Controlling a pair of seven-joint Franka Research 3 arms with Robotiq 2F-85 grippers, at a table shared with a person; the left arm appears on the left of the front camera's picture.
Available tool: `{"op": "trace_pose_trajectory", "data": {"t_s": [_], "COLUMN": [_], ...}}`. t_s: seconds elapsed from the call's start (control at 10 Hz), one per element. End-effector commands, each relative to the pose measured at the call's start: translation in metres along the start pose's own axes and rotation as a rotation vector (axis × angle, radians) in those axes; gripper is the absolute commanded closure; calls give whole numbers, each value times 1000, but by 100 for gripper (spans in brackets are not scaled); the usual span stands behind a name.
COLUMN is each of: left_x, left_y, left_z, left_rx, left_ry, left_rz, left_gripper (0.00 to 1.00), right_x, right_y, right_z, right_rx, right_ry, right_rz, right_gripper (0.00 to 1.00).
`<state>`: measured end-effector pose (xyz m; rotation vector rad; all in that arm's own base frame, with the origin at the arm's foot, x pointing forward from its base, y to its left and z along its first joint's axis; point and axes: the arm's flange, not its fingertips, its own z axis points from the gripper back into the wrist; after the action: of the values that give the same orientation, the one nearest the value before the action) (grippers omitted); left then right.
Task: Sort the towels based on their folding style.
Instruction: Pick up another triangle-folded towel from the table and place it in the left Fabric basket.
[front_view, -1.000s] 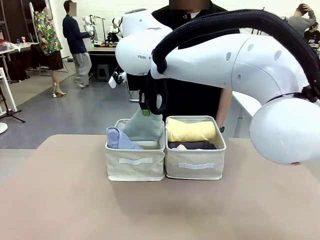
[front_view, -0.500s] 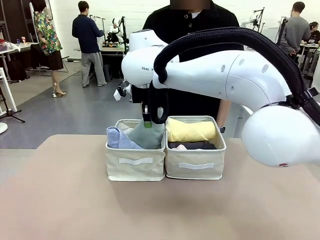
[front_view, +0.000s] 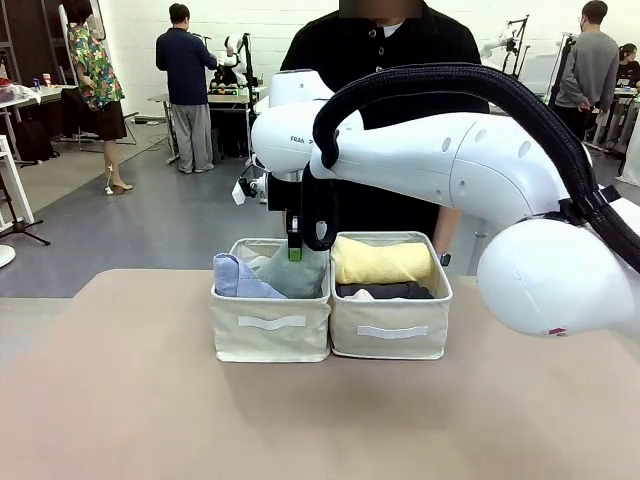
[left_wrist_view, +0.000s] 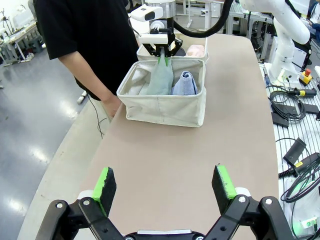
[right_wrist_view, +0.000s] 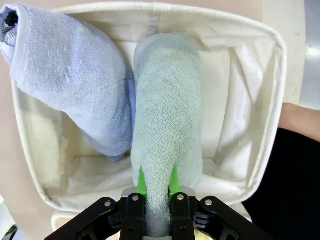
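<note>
Two cream bins stand side by side mid-table. My right gripper is shut on the top of the grey-teal cone towel, which stands in the left bin beside the light blue cone towel. From the right wrist, the green fingers pinch the grey-teal towel, with the light blue one touching it. The right bin holds the yellow roll over the dark grey and pink rolls; the white one is hidden. My left gripper hangs open above bare table, well short of the bins.
A person in black stands at the far edge right behind the bins, one hand hanging beside the left bin. My right arm spans the table above the right bin. Bare tan tabletop lies in front.
My right gripper has come down with the grey-teal towel, sinking it deeper into the left bin. The arm has shifted down.
</note>
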<state>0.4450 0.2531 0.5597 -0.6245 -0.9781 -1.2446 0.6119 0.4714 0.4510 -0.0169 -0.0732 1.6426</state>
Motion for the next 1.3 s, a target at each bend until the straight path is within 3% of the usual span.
{"op": "trace_pose_trajectory", "data": {"t_s": [0.0,0.8,0.9,1.2], "left_x": [1,1,1,1], "left_y": [-1,-1,-1,-1], "left_z": [2,2,2,2], "left_rx": [1,1,1,1], "left_ry": [2,2,2,2], "left_rz": [-3,-3,-3,-3], "left_gripper": [0,0,0,0], "right_x": [9,6,6,6], "right_y": [-20,-19,-19,-18], "right_z": [3,1,2,2], "right_rx": [44,66,65,66], "right_ry": [-24,-18,-18,-18], "right_rz": [26,22,25,28], "right_gripper": [81,6,0,0]}}
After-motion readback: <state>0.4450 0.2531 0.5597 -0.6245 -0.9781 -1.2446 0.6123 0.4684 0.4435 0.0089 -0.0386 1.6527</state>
